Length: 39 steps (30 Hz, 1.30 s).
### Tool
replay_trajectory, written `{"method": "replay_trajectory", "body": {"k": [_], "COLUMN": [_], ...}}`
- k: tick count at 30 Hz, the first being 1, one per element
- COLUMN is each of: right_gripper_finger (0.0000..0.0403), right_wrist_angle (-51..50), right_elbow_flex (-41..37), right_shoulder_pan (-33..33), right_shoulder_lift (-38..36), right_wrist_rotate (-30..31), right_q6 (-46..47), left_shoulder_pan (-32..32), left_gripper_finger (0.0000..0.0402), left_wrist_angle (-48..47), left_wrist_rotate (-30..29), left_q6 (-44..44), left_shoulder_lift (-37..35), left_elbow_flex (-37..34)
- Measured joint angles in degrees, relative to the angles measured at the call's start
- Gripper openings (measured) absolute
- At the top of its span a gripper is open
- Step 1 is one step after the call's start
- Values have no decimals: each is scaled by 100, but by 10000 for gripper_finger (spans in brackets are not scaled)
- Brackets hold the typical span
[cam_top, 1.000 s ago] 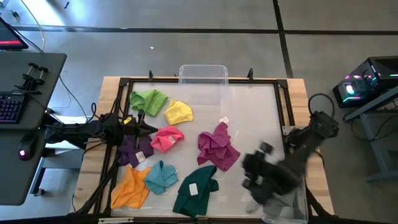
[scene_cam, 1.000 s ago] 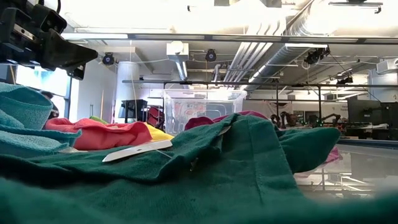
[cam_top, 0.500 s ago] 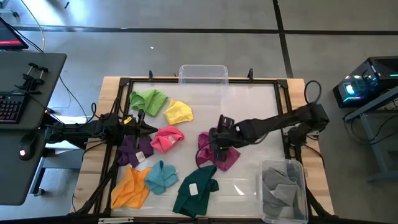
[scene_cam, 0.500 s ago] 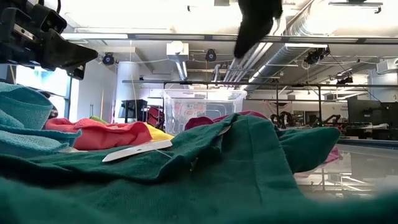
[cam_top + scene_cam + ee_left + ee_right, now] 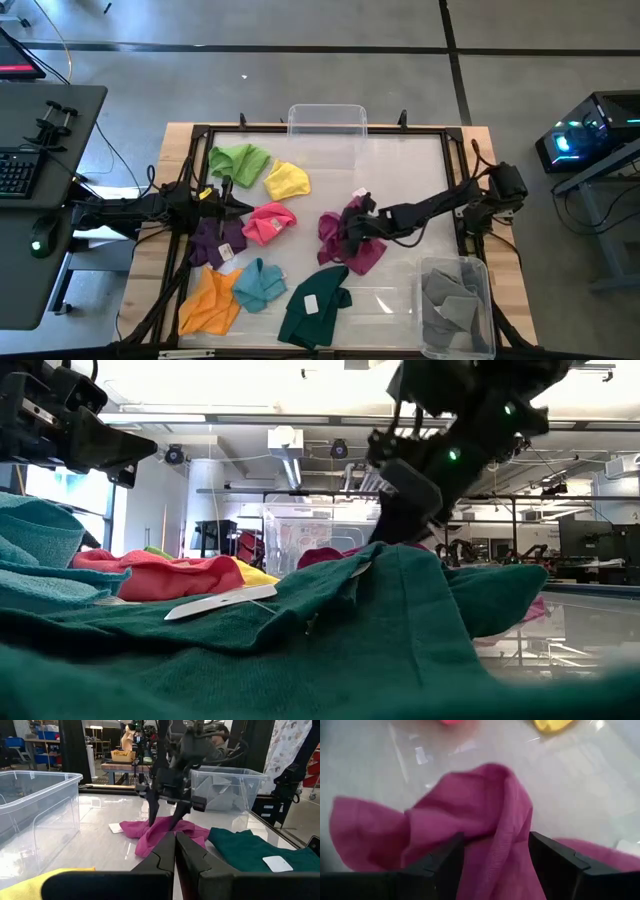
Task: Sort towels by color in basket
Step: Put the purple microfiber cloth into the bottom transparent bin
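Eight towels lie loose on the table: light green [image 5: 240, 160], yellow [image 5: 287, 180], pink [image 5: 268, 222], purple [image 5: 215, 242], orange [image 5: 210, 300], teal [image 5: 260, 285], dark green [image 5: 315, 305] and magenta [image 5: 350, 242]. The grey towel [image 5: 455, 300] lies crumpled inside the clear bin [image 5: 455, 345] at the near right. My right gripper [image 5: 352, 228] is open, low over the magenta towel [image 5: 165, 830]. My left gripper [image 5: 238, 205] is shut and hangs in the air between the pink and purple towels, holding nothing. My right gripper [image 5: 495, 850] comes down from above onto the middle of the magenta towel, one finger [image 5: 152, 815] on each side of a raised fold [image 5: 507, 805]. The tips reach the cloth, and the fold is not pinched. The towel lies crumpled on the table.
A second clear bin [image 5: 327, 120] stands at the table's far edge, with nothing showing in it. A dark frame [image 5: 455, 135] runs round the white table top. Bare table lies between the magenta towel and the far bin, and to the right toward the near bin.
My right arm has swung from above the near-right bin, where the grey towel now lies, leftward to the table's middle. It has then dropped onto the magenta towel. The left arm has kept still.
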Motion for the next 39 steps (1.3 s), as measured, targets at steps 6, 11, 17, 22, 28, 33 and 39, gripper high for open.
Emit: {"method": "replay_trajectory", "body": {"k": [6, 11, 17, 22, 28, 33, 39], "right_gripper_finger": [217, 208, 127, 37, 29, 37, 20], "right_wrist_angle": [220, 732, 1738, 3242, 3706, 2639, -1237], "right_elbow_flex": [-471, -953, -1365, -1577, -1164, -443, 1255], "right_shoulder_pan": [-23, 20, 137, 373, 778, 1445, 2476], "right_shoulder_lift": [-4, 10, 392, 678, 107, -959, -2149], "right_wrist_rotate": [-383, -383, 409, 1215, 2088, 2636, 3275], "right_q6": [1, 19, 378, 235, -647, -1850, -1359], "left_shoulder_pan": [1, 0, 3, -15, -100, -103, -103], "left_gripper_finger": [0, 0, 0, 0, 0, 0, 0], "left_wrist_angle": [0, 0, 178, 267, 350, 348, 385], "left_wrist_rotate": [0, 0, -121, -112, -10, -13, -15], "left_q6": [0, 0, -428, -658, -747, -800, -805], "left_shoulder_lift": [1, 1, 28, 55, 66, 68, 66], "left_elbow_flex": [1, 1, -1, 1, 1, 1, 1]}}
